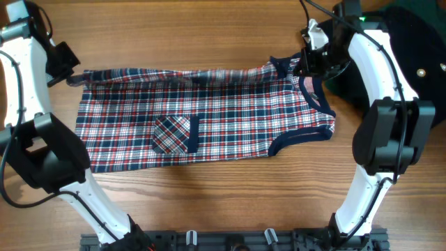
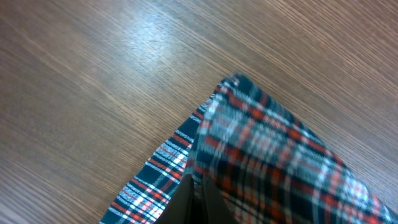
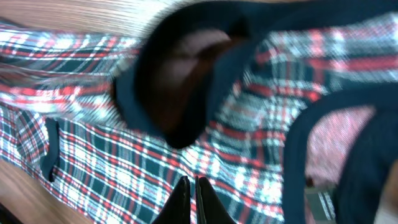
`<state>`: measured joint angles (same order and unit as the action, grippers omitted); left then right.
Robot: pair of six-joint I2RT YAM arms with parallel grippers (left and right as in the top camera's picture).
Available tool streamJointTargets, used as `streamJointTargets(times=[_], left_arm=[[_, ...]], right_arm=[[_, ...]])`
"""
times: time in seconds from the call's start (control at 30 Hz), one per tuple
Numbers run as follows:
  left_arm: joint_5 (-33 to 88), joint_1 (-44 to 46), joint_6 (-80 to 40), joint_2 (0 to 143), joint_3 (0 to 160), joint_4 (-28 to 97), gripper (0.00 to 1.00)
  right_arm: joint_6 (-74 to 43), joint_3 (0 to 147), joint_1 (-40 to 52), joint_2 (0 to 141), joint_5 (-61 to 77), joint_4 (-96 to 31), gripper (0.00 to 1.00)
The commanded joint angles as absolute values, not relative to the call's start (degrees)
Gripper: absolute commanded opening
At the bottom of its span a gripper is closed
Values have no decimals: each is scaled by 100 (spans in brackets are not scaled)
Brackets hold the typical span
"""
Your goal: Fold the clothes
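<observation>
The clothes point(image 1: 209, 118), a red, white and navy plaid sleeveless garment, lie spread across the table with the hem to the left and the navy-trimmed armhole point(image 1: 300, 136) to the right. One patch pocket point(image 1: 174, 134) faces up. My left gripper point(image 1: 75, 80) is shut on the far left hem corner, and the left wrist view has plaid cloth point(image 2: 273, 162) pinched at its tips point(image 2: 198, 186). My right gripper point(image 1: 304, 64) is shut on the far shoulder by the neck. Its tips point(image 3: 191, 186) show against the plaid point(image 3: 155, 155) below the dark far armhole point(image 3: 180, 87). The far edge runs raised between both grippers.
A black garment point(image 1: 411, 42) lies at the far right corner, with dark green fabric point(image 1: 341, 87) beside it, just behind my right arm. Bare wooden table point(image 1: 209, 202) runs along the near side, with the arm bases at its front edge.
</observation>
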<state>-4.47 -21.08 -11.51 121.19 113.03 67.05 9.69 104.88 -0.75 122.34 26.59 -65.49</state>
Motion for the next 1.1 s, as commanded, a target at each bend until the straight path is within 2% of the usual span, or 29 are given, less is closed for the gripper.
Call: streamJointTargets(times=[0.0,0.3,0.4,0.5,0.73,0.8,0.9,1.07], left_arm=[[-523,-2298,-1323,12088,11153,6681,4],[-342,-2298,-1398,12088,11083,6709,4],[67,-2298,-1398,12088,11083,6785,33],[60,-2272,-1396,12088,11083,7032,51],[360,-2178,-1398,12119,11083,6997,56],[429,-1973,-1396,12197,11080,6751,60],[425,-1614,-1393,12302,11056,6383,63],[401,-1258,-1391,12425,11056,6121,65]], right_arm=[[707,10353,-82,12092,2399,-6700,4],[600,10047,-75,12092,2401,-6307,4],[582,10047,-73,12092,2405,-6055,4],[585,10049,-73,12092,2408,-5935,4],[523,10049,27,12092,2877,-5133,5],[429,10049,266,12097,2779,-4742,12],[410,10049,733,12112,2012,-4412,36],[-165,10049,1007,12134,1651,-4550,45]])
